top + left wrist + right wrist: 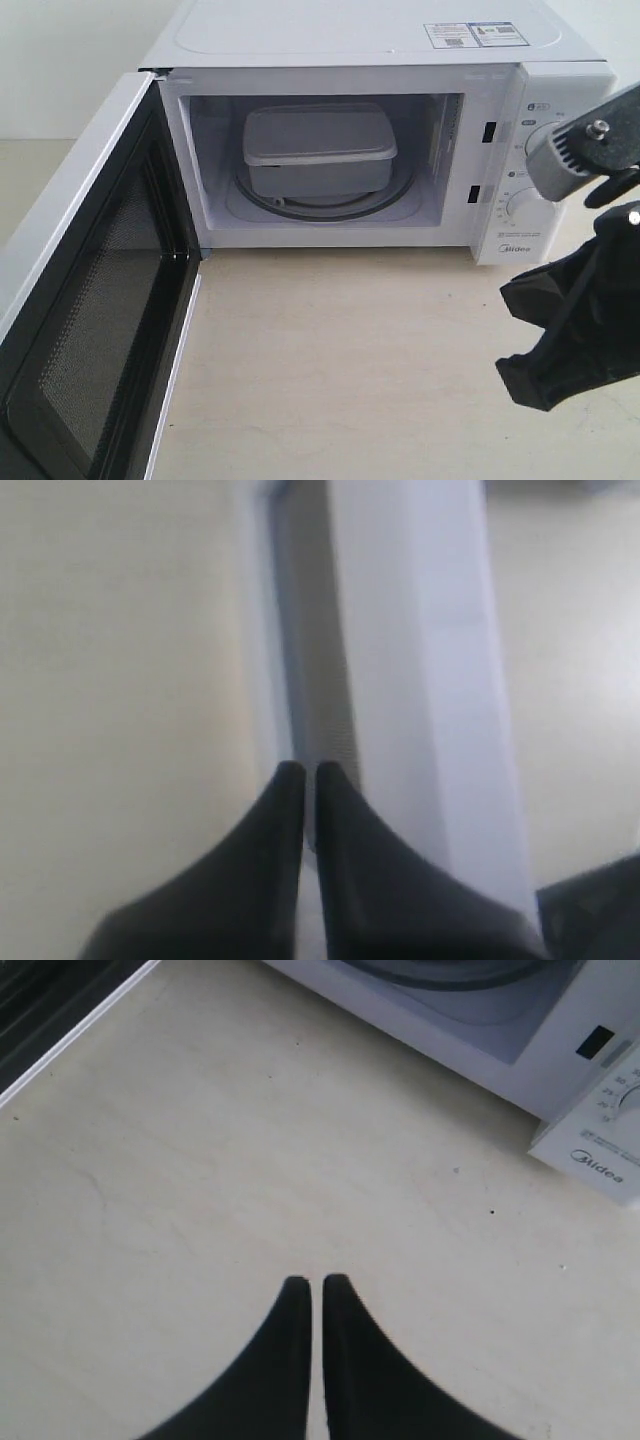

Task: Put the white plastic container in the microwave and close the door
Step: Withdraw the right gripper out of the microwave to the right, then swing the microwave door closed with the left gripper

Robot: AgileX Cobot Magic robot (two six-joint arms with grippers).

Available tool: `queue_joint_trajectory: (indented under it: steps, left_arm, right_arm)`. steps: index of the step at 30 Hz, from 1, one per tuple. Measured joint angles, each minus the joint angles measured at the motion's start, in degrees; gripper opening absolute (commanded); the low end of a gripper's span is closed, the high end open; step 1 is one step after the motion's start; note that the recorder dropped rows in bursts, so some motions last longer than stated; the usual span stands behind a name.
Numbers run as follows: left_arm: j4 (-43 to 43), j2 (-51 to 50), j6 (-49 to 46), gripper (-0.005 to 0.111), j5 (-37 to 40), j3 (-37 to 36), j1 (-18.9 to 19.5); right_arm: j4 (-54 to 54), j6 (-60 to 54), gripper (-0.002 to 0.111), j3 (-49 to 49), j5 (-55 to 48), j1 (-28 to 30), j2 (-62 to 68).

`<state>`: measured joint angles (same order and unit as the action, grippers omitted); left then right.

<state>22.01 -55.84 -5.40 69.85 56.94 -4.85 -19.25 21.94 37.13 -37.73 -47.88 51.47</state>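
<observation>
The white plastic container (318, 145) sits with its lid on inside the microwave (350, 40), on the glass turntable (300, 207). The door (100, 330) stands swung wide open at the left, with its black mesh inner face showing. My right gripper (560, 330) hangs shut and empty over the table in front of the control panel; in the right wrist view this gripper (317, 1282) points at bare tabletop. My left gripper (305, 770) is shut with nothing in it, its tips close against a long white bar-like part of the door (420, 680). It is out of the exterior view.
Two round knobs (525, 205) sit on the panel just behind my right arm. The beige tabletop (330, 360) stretches in front of the cavity. In the right wrist view the microwave's lower front corner (590, 1160) and the door's edge (60, 1010) show.
</observation>
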Motion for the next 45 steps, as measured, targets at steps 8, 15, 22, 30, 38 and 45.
queue_joint_trajectory:
  steps: [8,15,22,30,38,45]
  left_arm:
    - [6.9,-8.7,-8.3,0.004,0.0,-5.3,0.0]
    - [12.1,-12.3,-10.3,0.004,-0.1,-6.8,-6.3]
    - [17.0,-16.8,-11.6,0.004,-8.0,-6.8,-17.3]
    - [27.4,-24.9,-23.0,0.004,-16.7,-2.6,-22.8]
    - [29.1,-31.7,-26.7,0.004,-23.6,15.1,-23.0]
    - [22.2,-30.6,-25.1,0.004,-18.1,24.0,-23.0]
  right_arm:
    - [-9.5,10.2,0.0,4.4,-0.5,0.0,0.0]
    - [-15.7,11.5,0.0,13.6,-6.9,0.0,0.0]
    - [-19.4,11.5,0.0,19.7,-11.6,0.0,-0.4]
    - [-18.4,11.6,0.0,22.7,-13.5,0.0,-4.1]
    - [-15.6,11.7,0.0,22.8,-15.6,0.0,-6.4]
    - [-14.5,12.6,0.0,20.4,-15.5,0.0,-6.7]
